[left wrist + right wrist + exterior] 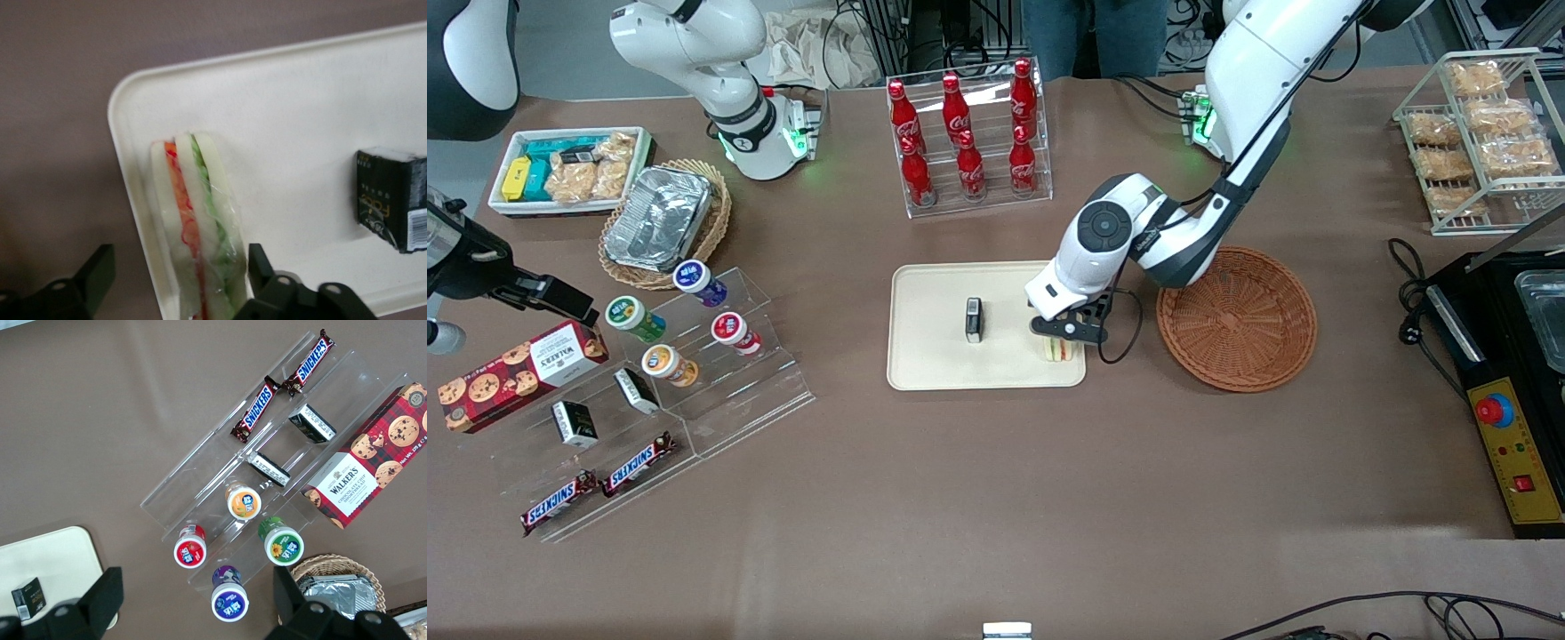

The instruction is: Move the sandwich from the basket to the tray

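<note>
Wrist view: pincer [175,280] apparently open above sandwich [195,227]

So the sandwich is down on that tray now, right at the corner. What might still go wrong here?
Two things, I'd guess. The sandwich stands on its edge close to the rim of the tray, so a nudge might tip it over or push it onto the table. The open claw is already above it; dipping on the way off might still drag the sandwich along. The small black box lies farther along the tray, so it looks safe.

Robot lab: mock snack-shop table [996,498], cables.
</note>
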### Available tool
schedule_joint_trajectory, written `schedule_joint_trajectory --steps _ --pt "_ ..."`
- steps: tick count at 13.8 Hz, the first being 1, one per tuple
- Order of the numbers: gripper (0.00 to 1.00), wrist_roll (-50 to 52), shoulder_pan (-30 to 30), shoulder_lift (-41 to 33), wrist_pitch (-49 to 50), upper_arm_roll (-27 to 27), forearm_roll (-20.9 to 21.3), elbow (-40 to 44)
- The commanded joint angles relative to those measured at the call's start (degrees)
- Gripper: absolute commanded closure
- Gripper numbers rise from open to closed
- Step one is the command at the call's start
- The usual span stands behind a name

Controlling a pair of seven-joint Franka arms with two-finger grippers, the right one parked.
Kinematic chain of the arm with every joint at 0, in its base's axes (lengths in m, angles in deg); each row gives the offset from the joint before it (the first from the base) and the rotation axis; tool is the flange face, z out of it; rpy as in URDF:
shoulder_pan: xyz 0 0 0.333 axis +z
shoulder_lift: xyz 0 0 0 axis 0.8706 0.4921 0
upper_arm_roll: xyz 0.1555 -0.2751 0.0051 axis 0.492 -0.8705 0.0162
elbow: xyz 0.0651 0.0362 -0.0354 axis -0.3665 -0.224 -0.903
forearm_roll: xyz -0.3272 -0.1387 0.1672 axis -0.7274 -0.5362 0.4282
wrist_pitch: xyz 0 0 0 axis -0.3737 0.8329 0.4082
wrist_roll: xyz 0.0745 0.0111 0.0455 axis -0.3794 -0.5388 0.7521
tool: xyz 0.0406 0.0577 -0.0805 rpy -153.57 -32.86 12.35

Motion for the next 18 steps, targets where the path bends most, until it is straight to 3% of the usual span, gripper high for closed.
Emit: schedule_joint_trajectory --steps 1,4,7,10,13,18 --pt "0.01 1.16 3.17 -6.53 5.71 -0.14 0.59 0.95" --pt "0.01 -0.59 6.95 -11.80 7.56 -0.14 0.41 1.39" --pt "0.01 -8.22 14.51 -18.12 12.03 -0.32 0.06 1.48" --pt "0.01 -16.31 20.39 -23.59 23.42 -0.14 -0.02 4.98" --pt "0.01 -16.07 22.87 -23.16 35.31 0.04 -0.47 13.25" --pt "0.00 -15.98 26.92 -24.56 36.92 -0.23 -0.73 13.52"
